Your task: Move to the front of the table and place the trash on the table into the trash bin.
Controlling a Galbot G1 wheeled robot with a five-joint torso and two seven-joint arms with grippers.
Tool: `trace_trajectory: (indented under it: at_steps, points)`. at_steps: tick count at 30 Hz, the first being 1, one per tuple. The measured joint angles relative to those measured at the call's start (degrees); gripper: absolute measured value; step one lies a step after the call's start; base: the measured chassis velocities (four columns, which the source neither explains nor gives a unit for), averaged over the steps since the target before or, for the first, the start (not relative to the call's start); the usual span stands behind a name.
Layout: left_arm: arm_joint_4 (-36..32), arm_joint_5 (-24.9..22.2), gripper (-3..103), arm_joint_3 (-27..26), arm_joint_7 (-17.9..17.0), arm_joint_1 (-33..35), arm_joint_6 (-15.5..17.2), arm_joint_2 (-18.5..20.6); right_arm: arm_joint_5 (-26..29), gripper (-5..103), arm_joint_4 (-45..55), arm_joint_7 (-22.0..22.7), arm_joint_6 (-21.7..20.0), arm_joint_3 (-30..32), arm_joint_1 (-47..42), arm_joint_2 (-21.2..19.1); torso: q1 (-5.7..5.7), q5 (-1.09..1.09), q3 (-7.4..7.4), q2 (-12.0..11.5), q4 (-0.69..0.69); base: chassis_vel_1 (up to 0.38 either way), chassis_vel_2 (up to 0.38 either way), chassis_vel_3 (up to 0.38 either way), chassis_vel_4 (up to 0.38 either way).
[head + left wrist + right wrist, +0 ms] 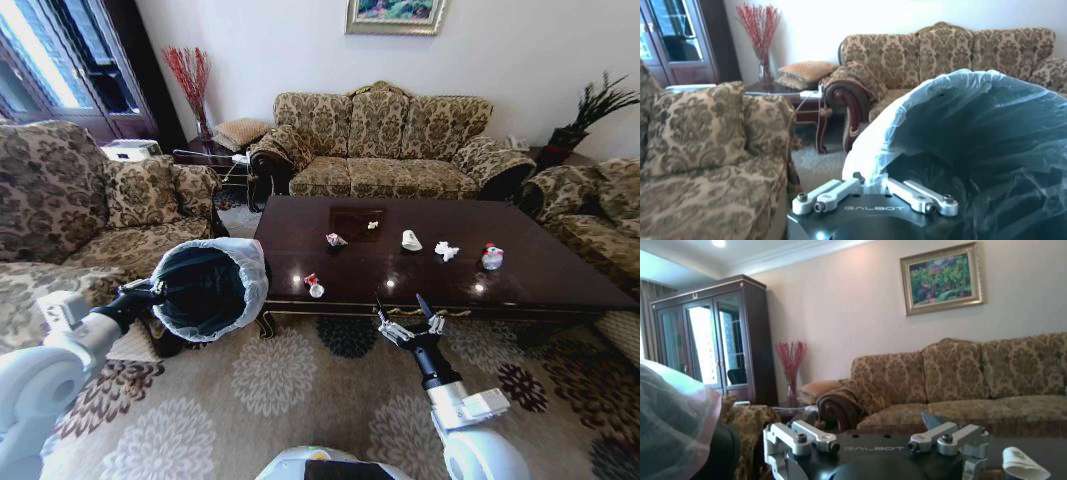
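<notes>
**Bin held ready, litter waiting on the table**

The trash [410,245] lies in a loose row whose long axis runs across the table [540,275], just beyond the right gripper [410,315], which hovers at the near edge with fingers spread, apparently ready to pick. The left gripper [158,291] pinches the trash bin [208,290] by its rim, mouth tilted toward the table, likely to catch drops.
</notes>
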Motion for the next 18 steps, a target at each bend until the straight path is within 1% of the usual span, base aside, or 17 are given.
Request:
trace_trajectory:
  at_steps: [1,3,4,5,7,9,11,14,15,17,18]
  points:
    - [-0.09,-0.03,0,-0.15,0.0,0.2,-0.11,0.22,1.0,100,-1.08,-0.28,-0.42,-0.3,0.58,-0.03,0.02,0.0,0.01,-0.01,-0.03,-0.261,0.282,0.254,-0.265]
    - [-0.37,-0.12,0,-0.33,0.05,0.46,-0.12,0.4,2.22,100,-2.93,-0.36,-1.08,-0.8,1.47,0.0,0.03,-0.01,0.01,-0.02,-0.03,-0.258,0.24,0.254,-0.253]
    - [-0.37,-0.12,0,-0.33,0.05,0.46,-0.12,0.4,2.22,100,-2.93,-0.36,-1.08,-0.8,1.47,0.0,0.03,-0.01,0.01,-0.02,-0.03,-0.256,0.24,0.254,-0.241]
    - [-0.6,-0.24,0,-0.58,0.05,0.61,-0.12,0.67,2.66,100,-4.48,-0.37,-2.07,-1.53,1.98,0.05,0.06,-0.03,0.02,-0.03,-0.03,-0.213,0.194,0.226,-0.174]
    - [-0.9,-0.6,0,-1.3,0.05,0.84,-0.13,1.17,2.67,100,-6.77,-0.39,-3.39,-3.33,2.4,-0.16,0.09,0.01,0.03,-0.03,-0.01,-0.167,0.169,0.167,-0.127]
    - [-0.97,-0.84,0,-1.61,0.05,0.88,-0.13,1.27,2.68,100,-7.67,-0.47,-3.56,-4.03,2.52,-0.32,0.09,0.01,0.04,-0.03,-0.01,-0.121,0.169,0.069,-0.08]
    - [-1.36,-2.2,0,-3.13,0.02,1.09,-0.13,1.58,2.6,100,-11.07,-2.91,-3.61,-6.46,2.56,-1.13,0.07,0.0,0.03,-0.03,-0.04,-0.037,0.027,0.015,-0.015]
    - [-1.64,-2.7,0,-4.43,0.04,1.9,-0.13,1.92,0.87,100,-14.05,-5.81,-2.33,-8.26,3.04,-2.28,-0.06,0.01,-0.02,-0.01,-0.01,0.0,0.0,0.0,0.0]
    - [-1.64,-2.7,0,-4.43,0.04,1.9,-0.13,1.92,0.87,100,-14.05,-5.81,-2.33,-8.26,3.04,-2.28,-0.06,0.01,-0.02,-0.01,-0.01,0.0,0.0,0.0,0.0]
    - [-1.83,-2.76,0,-4.63,0.05,2.22,-0.12,1.97,-1.24,100,-16.3,-6.8,-1.46,-10.02,5.74,-2.76,-0.08,-0.04,-0.03,0.02,0.01,0.039,-0.018,-0.02,0.011]
    - [-2.03,-2.77,0,-4.62,0.05,2.27,-0.12,1.82,-2.22,100,-17.5,-6.69,-1.37,-11.28,7.74,-2.76,-0.08,-0.03,-0.03,0.02,0.01,0.078,-0.036,-0.051,0.056]
